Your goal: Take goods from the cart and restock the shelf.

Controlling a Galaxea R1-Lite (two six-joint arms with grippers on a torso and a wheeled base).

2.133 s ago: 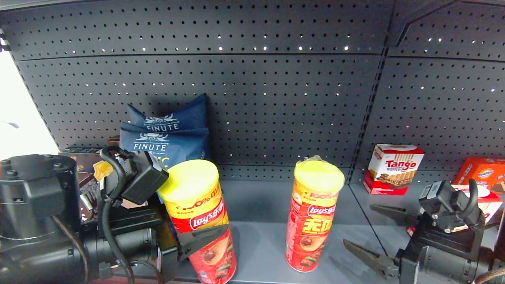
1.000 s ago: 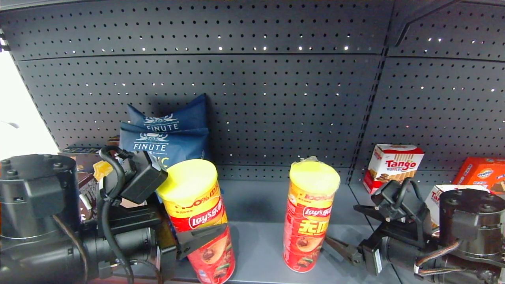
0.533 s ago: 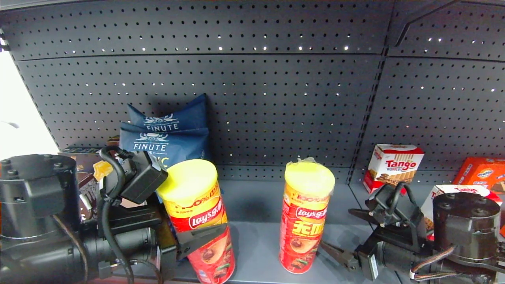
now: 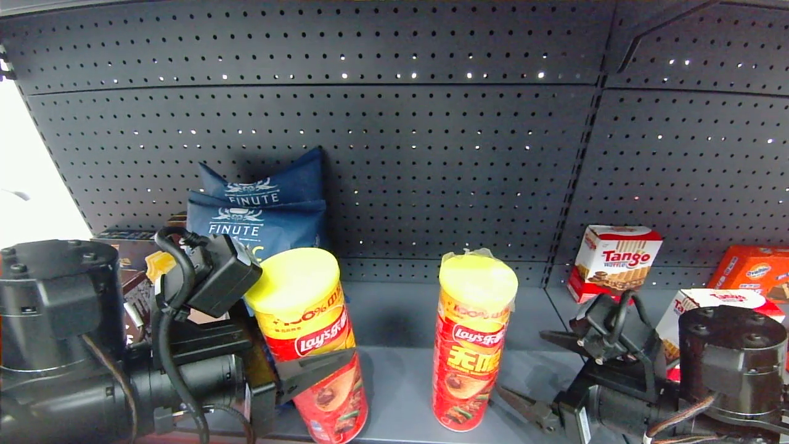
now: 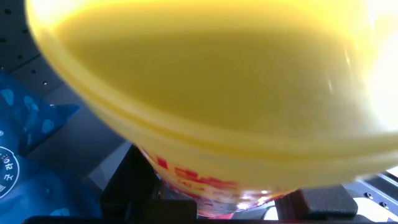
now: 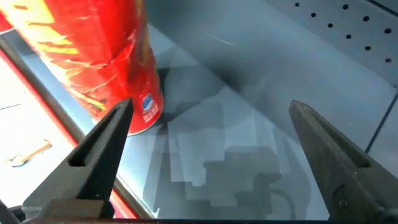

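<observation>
Two glossy cylinders: left can (image 4: 301, 317) in left gripper's (image 4: 333, 361) grasp, right gripper (image 4: 521, 362) agape beside right can (image 4: 471, 345).

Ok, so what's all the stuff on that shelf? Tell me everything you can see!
left chip can: 1, red, yellow lid, shelf front, gripped
right chip can: 1, red, yellow lid, upright, shelf front
blue bags: 2, blue, stacked against the back panel
dark boxes: count unclear, far left
wafer box: 1, red and white, back right
orange box: 1, orange, far right
white box: 1, white and red, behind right arm
shelf: 1, grey
back panel: dark, perforated
left end effector: black, shut on left chip can
right end effector: black, open, beside right chip can
</observation>
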